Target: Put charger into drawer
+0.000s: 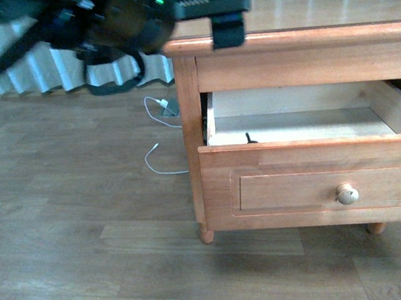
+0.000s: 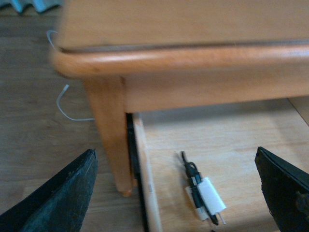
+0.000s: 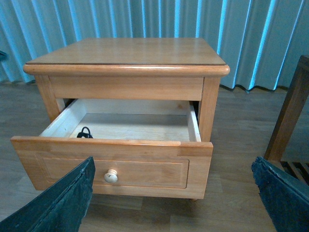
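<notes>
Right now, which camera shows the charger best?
The left wrist view: the charger lies in plain sight on the drawer floor. Front and right wrist views show only a scrap of its black cord.

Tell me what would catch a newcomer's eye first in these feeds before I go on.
The drawer stands pulled wide open from the wooden nightstand, and the charger, a white block with a black cord, lies on its floor near the left side wall. The left gripper hangs open over that corner of the nightstand, holding nothing. A thin white cable trails on the floor left of the nightstand.
</notes>
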Action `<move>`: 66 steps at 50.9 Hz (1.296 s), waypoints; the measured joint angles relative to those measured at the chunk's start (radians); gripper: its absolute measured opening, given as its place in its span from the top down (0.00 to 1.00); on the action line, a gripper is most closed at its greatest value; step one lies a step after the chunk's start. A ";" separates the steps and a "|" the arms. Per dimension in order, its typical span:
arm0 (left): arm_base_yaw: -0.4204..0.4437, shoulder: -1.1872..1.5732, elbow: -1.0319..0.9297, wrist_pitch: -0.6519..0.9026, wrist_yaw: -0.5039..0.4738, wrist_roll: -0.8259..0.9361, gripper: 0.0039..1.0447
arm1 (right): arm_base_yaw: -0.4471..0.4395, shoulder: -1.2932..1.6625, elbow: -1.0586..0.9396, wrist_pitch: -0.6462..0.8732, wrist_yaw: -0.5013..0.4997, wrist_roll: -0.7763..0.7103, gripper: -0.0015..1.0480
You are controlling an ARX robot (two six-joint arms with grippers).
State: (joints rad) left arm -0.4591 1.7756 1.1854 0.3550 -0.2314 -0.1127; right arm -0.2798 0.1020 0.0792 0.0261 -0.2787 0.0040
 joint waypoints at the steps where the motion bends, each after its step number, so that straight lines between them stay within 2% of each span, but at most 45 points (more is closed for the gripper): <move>1: 0.011 -0.035 -0.026 0.000 0.001 0.004 0.05 | 0.000 0.000 0.000 0.000 0.000 0.000 0.08; 17: 0.150 -0.605 -0.421 -0.083 0.070 0.003 0.05 | 0.000 0.000 0.000 0.000 0.000 0.000 0.08; 32: 0.268 -1.164 -0.727 -0.365 0.108 -0.077 0.05 | 0.000 0.000 0.000 0.000 0.000 0.000 0.08; 39: 0.356 -1.392 -0.829 -0.497 0.139 -0.117 0.05 | 0.000 0.000 0.000 0.000 0.000 0.000 0.08; 57: 0.372 -1.422 -0.837 -0.502 0.148 -0.136 0.05 | 0.000 0.000 0.000 0.000 0.000 0.000 0.08; 61: 0.413 -1.447 -0.877 -0.412 0.213 -0.071 0.14 | 0.000 0.000 0.000 0.000 0.000 0.000 0.08; 66: 0.452 -1.497 -0.950 -0.311 0.224 0.036 0.32 | 0.000 0.000 0.000 0.000 0.000 0.000 0.08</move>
State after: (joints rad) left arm -0.0071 0.2787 0.2356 0.0437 -0.0074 -0.0765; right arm -0.2798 0.1020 0.0792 0.0261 -0.2783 0.0040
